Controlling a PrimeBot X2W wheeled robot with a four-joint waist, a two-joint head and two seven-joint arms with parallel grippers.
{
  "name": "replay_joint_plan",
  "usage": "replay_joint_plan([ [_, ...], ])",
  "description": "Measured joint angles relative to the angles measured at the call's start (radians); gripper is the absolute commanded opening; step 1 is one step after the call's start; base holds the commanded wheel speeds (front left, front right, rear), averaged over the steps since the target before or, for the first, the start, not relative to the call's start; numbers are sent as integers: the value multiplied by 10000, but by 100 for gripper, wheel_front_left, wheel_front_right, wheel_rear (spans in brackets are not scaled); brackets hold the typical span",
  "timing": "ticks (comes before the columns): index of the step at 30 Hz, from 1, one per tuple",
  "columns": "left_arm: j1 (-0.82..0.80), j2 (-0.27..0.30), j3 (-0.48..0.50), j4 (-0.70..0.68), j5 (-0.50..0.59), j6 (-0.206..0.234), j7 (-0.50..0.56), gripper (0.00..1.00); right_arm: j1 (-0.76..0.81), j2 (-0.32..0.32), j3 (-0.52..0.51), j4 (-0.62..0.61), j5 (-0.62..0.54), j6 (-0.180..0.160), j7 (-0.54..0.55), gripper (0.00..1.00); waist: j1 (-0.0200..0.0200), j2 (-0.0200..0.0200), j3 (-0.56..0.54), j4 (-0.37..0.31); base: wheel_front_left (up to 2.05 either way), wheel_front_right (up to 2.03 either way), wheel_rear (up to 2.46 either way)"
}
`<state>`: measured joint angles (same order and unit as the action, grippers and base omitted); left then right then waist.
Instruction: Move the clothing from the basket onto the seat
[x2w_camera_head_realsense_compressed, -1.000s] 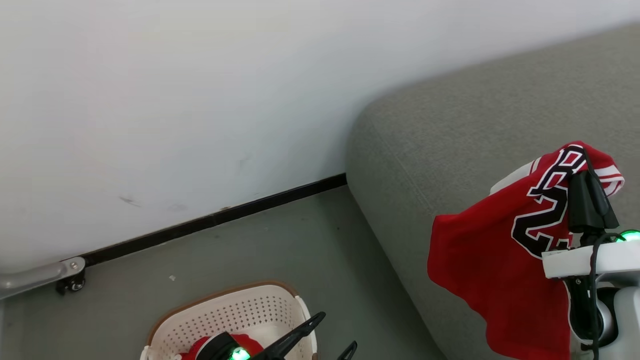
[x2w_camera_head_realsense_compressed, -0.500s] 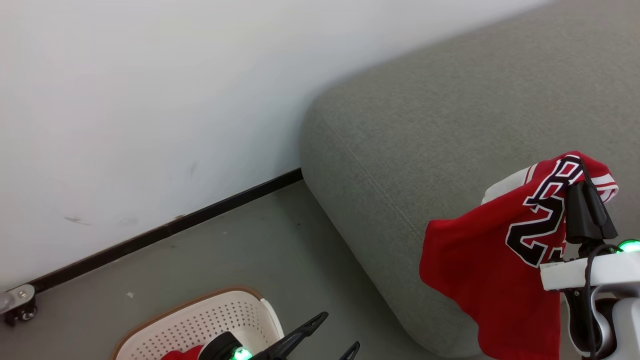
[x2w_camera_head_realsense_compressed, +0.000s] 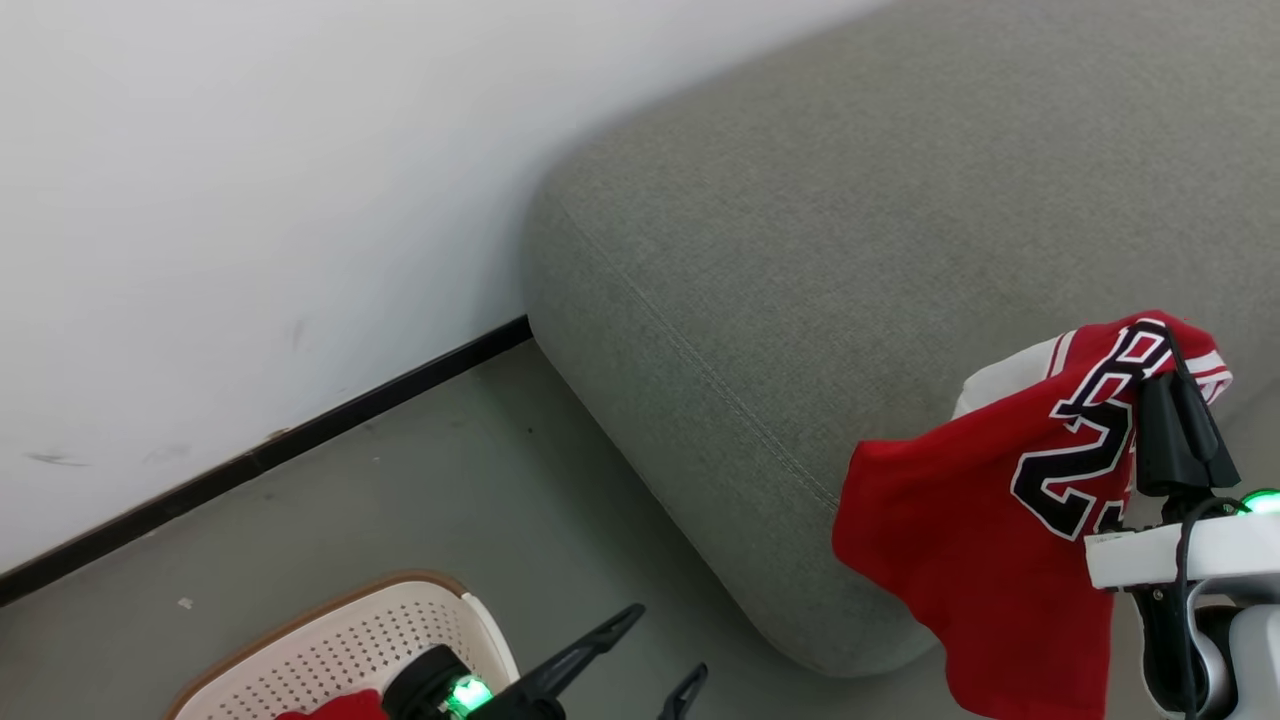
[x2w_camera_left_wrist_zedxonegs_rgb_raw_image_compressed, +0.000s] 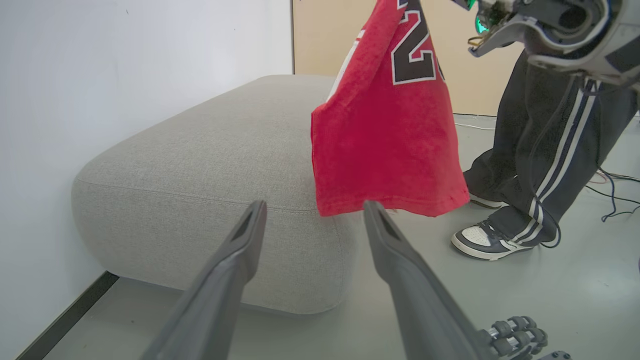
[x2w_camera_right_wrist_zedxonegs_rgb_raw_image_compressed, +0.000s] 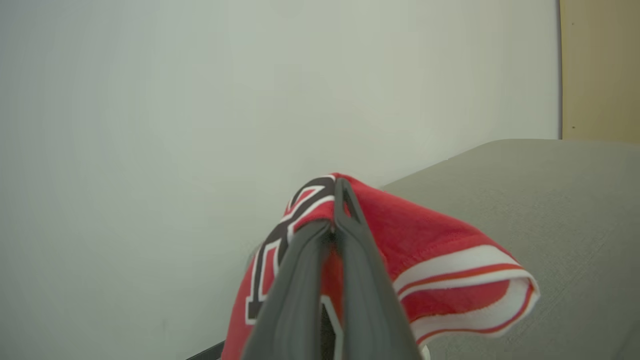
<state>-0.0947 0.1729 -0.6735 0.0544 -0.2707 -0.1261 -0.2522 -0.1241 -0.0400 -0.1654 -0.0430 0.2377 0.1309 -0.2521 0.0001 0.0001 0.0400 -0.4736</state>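
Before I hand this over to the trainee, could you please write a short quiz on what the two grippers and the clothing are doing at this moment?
1. True or false: the left gripper is open and holds nothing.
2. Fill in the colour: the basket holds a ___ garment.
3. Where is the jersey?
A. Hanging from the shut right gripper, in front of the seat
B. Folded inside the basket
C. Wrapped round the left gripper

Key: 1 true; 2 red; 3 A.
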Motion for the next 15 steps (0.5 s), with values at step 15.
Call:
replay_joint_plan([
  [15,20,299,642,-311,188,0,-2,100,-81,27,-579,1498,117,0,564,0,0,0,380,-507,0,0,0],
])
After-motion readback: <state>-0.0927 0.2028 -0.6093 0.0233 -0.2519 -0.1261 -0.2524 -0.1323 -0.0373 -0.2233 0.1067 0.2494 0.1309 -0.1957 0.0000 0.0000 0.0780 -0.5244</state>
